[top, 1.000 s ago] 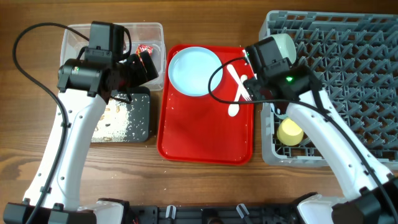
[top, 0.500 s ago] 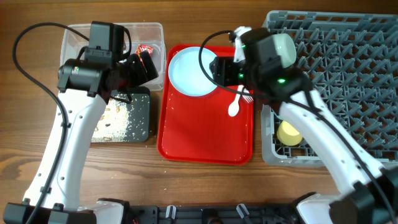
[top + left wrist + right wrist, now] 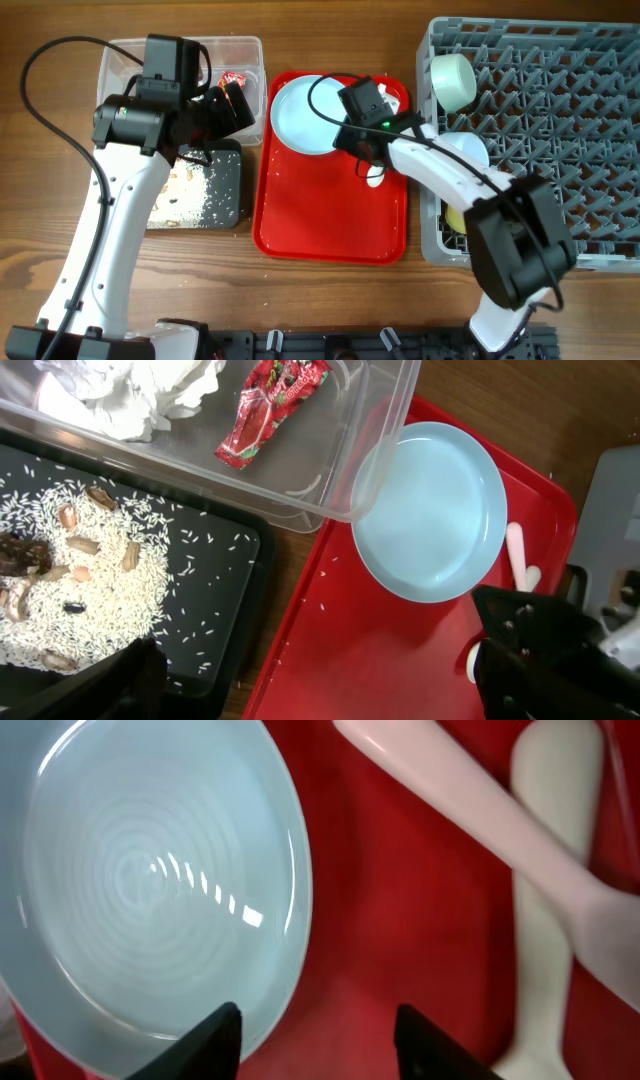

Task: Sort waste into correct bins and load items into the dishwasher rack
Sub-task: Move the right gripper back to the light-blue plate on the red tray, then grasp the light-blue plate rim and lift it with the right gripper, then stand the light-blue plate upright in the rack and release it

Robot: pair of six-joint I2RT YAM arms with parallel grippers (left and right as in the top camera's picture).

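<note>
The pale blue plate (image 3: 300, 115) lies at the back of the red serving tray (image 3: 330, 220). The white spoon (image 3: 376, 178) and the fork lie crossed to the plate's right (image 3: 550, 900). My right gripper (image 3: 352, 135) is open and empty, low over the tray, its fingers (image 3: 325, 1040) straddling the plate's right rim. My left gripper (image 3: 235, 105) is open and empty (image 3: 320, 680), hovering by the clear tub (image 3: 130, 55), which holds the red wrapper (image 3: 275, 405) and the white tissue (image 3: 140, 390). The black tray (image 3: 215, 190) holds rice and food scraps (image 3: 60, 560).
The grey dishwasher rack (image 3: 560, 100) fills the right side. It holds one bowl (image 3: 452, 80) at its back left, a second bowl (image 3: 465, 150) below it, and the yellow cup (image 3: 458, 218), partly hidden by my right arm. Rice grains lie on the red tray's left edge.
My right arm has swung left from the rack's edge over the red tray to the plate's right rim, uncovering the second bowl. The left arm has not moved.
</note>
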